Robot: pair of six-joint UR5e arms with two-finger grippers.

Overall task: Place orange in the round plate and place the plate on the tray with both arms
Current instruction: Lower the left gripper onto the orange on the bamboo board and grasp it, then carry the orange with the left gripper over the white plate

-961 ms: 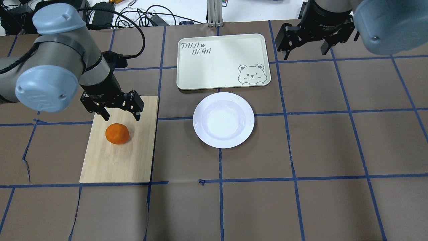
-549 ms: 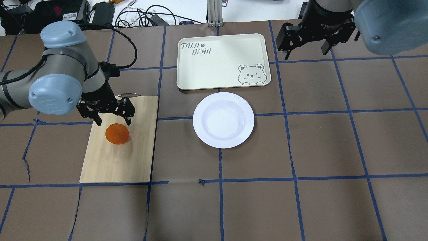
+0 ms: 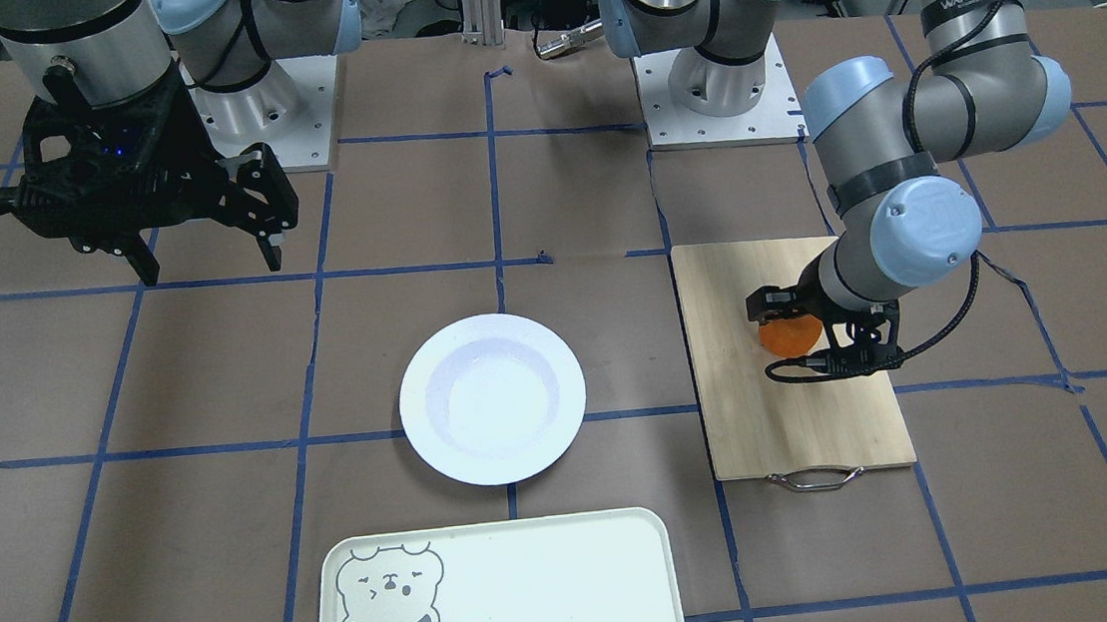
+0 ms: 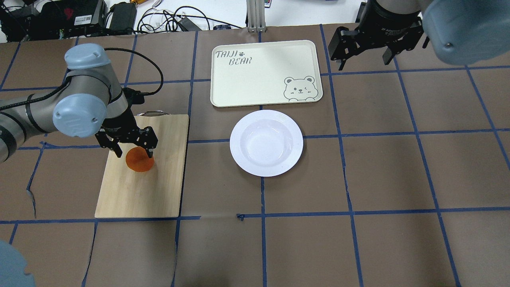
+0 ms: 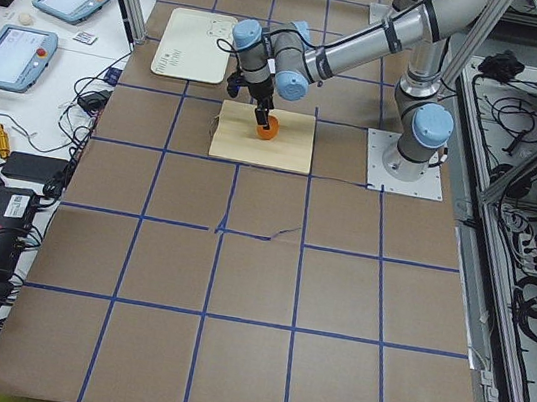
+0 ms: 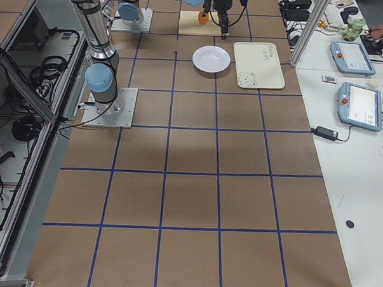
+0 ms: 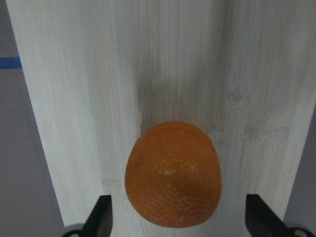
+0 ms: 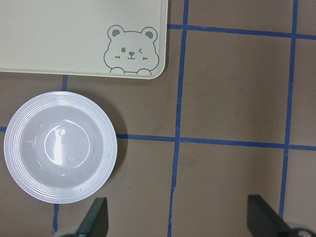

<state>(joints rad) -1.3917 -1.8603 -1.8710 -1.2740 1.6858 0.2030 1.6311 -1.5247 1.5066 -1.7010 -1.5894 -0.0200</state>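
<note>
The left gripper (image 4: 134, 154) is dropping lower over the orange (image 4: 139, 162), its spread fingers now straddling the fruit.

Table (image 4: 358, 247) covered in brown paper, with a blue tape grid (image 4: 263, 239) across it. White side bench (image 6: 368, 170) along one long edge holds two tablet-style pendants (image 6: 361, 106) and a black adapter (image 6: 323, 132). Tangle of black cables (image 4: 175, 20) past the far edge, aluminium post (image 4: 255, 16) beside them. Wire cable tray (image 5: 532, 331) with looped cords along the opposite edge. Flat, even indoor light, soft shadows.
</note>
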